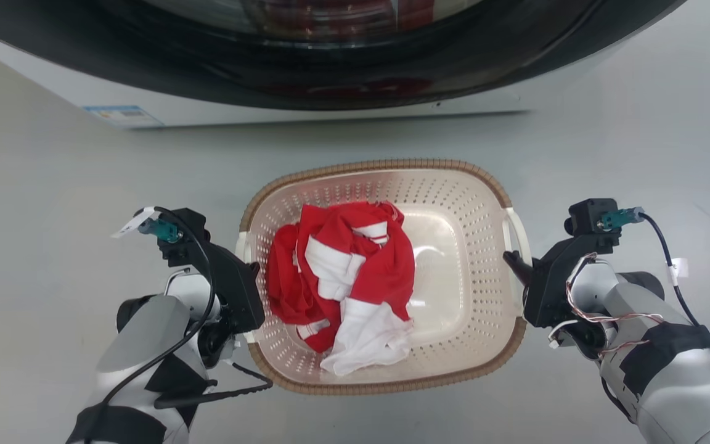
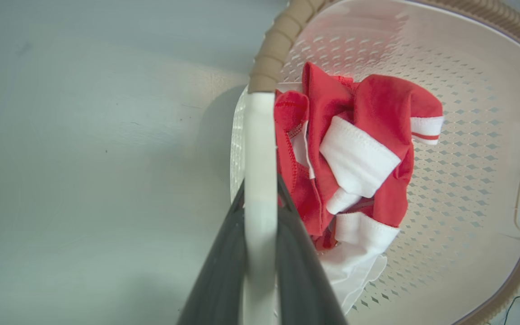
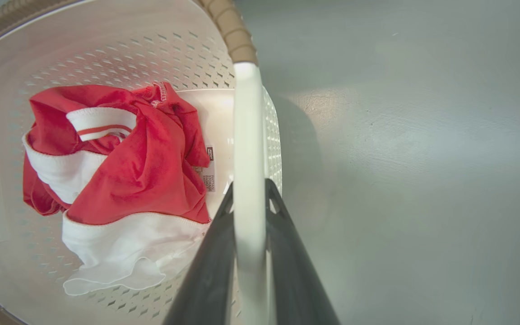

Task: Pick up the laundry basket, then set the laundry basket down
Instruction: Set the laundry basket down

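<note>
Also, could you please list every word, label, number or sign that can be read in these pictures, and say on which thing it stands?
No text can be quoted with confidence.
On the red and white garment in the laundry basket, the care tag: printed lines, too small to read.
On the washing machine, the blue and white sticker: too blurred to read.
On the left arm's cable, the white tag: no writing can be made out.

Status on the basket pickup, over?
Left tool clamped on left handle, right tool on right handle. Laundry basket holds red-and-white clothing; lifted or not, can't tell. Washing machine close ahead.
</note>
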Motion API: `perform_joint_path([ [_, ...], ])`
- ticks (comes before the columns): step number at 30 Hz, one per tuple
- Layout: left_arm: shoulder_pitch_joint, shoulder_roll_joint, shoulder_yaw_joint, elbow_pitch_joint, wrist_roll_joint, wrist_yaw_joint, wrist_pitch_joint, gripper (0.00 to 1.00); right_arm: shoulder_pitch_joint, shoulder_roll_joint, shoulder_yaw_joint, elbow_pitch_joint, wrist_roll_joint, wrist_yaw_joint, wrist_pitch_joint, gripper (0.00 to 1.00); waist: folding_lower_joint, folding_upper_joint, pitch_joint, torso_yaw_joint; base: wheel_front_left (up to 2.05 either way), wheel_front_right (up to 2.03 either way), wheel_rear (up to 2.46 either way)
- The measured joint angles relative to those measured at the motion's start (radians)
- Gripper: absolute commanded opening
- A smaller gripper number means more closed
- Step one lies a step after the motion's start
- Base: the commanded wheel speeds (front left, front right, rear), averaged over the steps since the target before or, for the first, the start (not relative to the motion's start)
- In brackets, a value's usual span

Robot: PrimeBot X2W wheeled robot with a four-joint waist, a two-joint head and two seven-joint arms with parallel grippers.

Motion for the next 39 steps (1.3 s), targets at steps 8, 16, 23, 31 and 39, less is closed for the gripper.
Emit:
perform_joint_path([
  [8, -0.021, -0.006, -0.006, -0.004, 0.011, 0.010, -0.094, 0.00, -0.022, -0.008, 0.014, -0.001, -0.038, 0.000, -0.085, 0.00, -0.0001, -0.0001, 0.098, 0.012, 0.00, 0.00, 0.00],
  [16, -0.022, -0.010, -0.020, -0.003, 0.026, 0.016, -0.188, 0.00, -0.036, -0.009, 0.024, 0.012, -0.052, 0.000, -0.160, 0.00, -0.0002, 0.0000, 0.150, 0.023, 0.00, 0.00, 0.00],
  [23, -0.022, -0.013, -0.040, -0.005, 0.028, 0.016, -0.236, 0.00, -0.038, -0.003, 0.027, 0.038, -0.053, 0.000, -0.195, 0.00, -0.0004, -0.0001, 0.161, 0.023, 0.00, 0.00, 0.00],
  [31, -0.022, -0.012, -0.066, -0.005, 0.016, 0.007, -0.242, 0.00, -0.040, 0.008, 0.030, 0.072, -0.049, 0.000, -0.202, 0.00, -0.0004, -0.0001, 0.171, 0.017, 0.00, 0.00, 0.00],
  [39, -0.023, -0.012, -0.082, -0.005, -0.004, 0.007, -0.233, 0.00, -0.057, 0.009, 0.036, 0.088, -0.045, 0.000, -0.201, 0.00, -0.0003, -0.0003, 0.189, 0.014, 0.00, 0.00, 0.00],
])
